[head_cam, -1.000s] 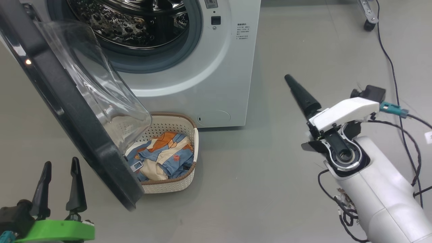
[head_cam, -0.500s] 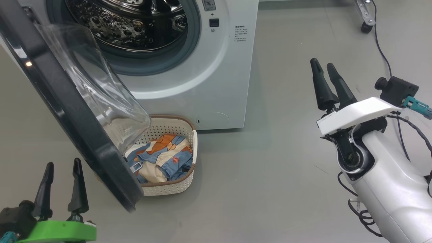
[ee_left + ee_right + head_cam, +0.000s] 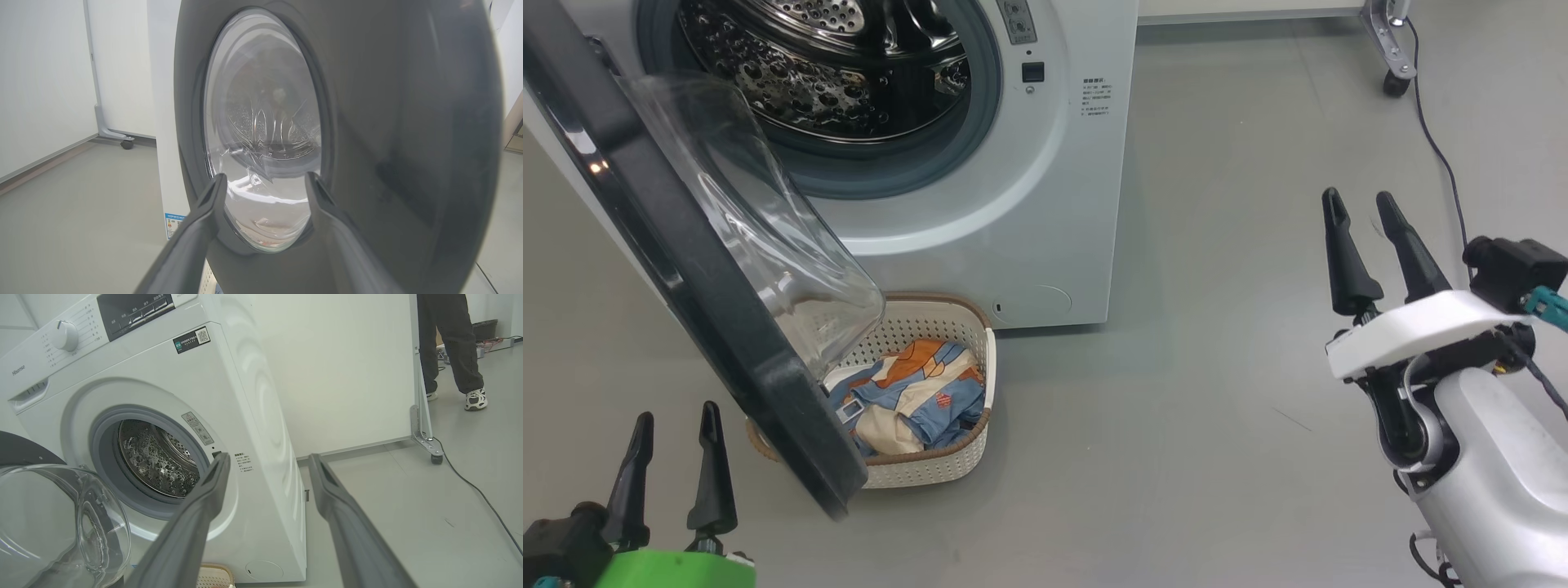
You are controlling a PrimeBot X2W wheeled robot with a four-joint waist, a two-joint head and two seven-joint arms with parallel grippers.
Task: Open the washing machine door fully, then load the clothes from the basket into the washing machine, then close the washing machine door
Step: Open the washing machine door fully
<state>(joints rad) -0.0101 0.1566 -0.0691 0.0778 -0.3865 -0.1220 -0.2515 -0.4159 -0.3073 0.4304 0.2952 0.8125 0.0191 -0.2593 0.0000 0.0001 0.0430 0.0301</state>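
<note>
While swung open over the basket (image 3: 935,469), washing machine door (image 3: 678,269) glossy black-rimmed with bulging clear bowl, blue-orange-cream clothes (image 3: 923,392) heaped in basket, left gripper (image 3: 678,412) fingers apart, right gripper (image 3: 1357,196) fingers apart

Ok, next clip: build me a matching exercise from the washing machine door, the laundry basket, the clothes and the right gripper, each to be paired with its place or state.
Things
1. round black-rimmed glass washing machine door
2. cream perforated plastic basket
3. blue, orange and cream fabric clothes
4. right gripper

Places or states
a. lying in the basket
b. swung open, steel drum exposed
c. open and empty, above the grey floor
d. on the floor in front of the white washing machine, its left part hidden by the door in the head view

Pairs: 1-b, 2-d, 3-a, 4-c
</note>
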